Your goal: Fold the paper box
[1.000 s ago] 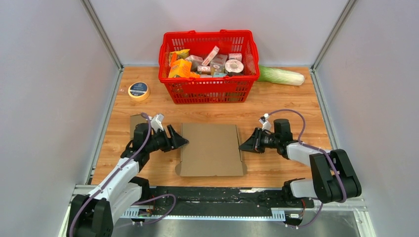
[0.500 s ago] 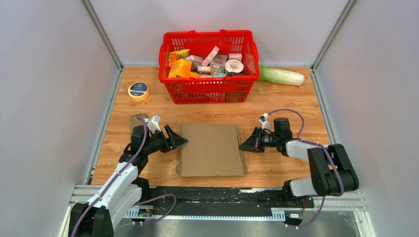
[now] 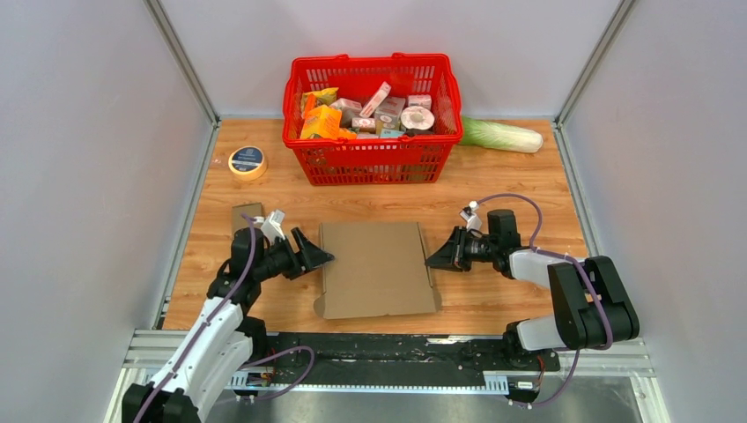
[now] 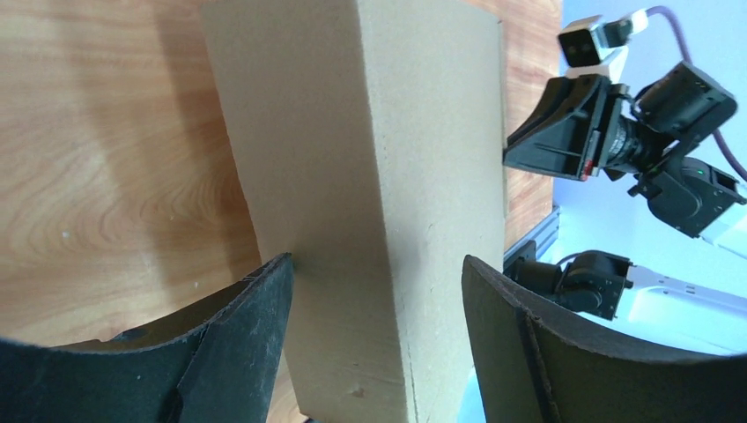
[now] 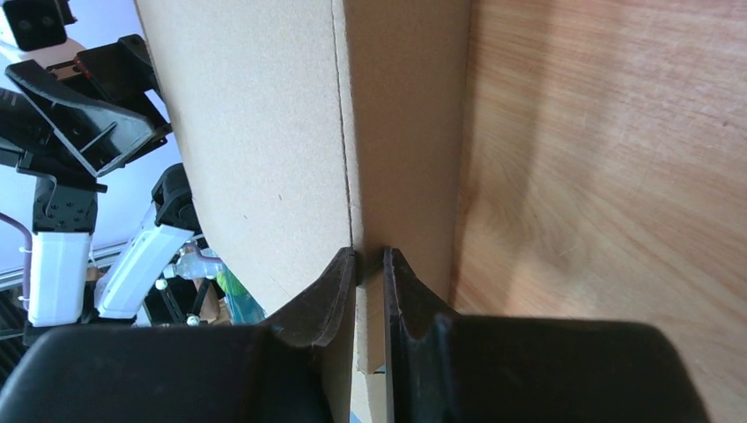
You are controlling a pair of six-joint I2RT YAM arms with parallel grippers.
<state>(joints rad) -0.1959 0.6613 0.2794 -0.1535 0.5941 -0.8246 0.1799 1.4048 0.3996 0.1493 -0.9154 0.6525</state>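
Box [image 3: 377, 267] sits folded up, centre-front of table [image 3: 520, 185]. L gripper [image 3: 324, 258] is wide open and empty, straddling its left edge, prob. to grab it. R gripper [image 3: 432, 262] is nearly closed, tips at right flap, prob. steadying; grip unclear.

One folded-up brown cardboard box, one small brown cardboard scrap [image 3: 245, 214], one red plastic mesh basket [image 3: 374, 164] holding packets too jumbled to count, one yellow tape roll [image 3: 247, 162], one pale green cabbage [image 3: 502, 135].
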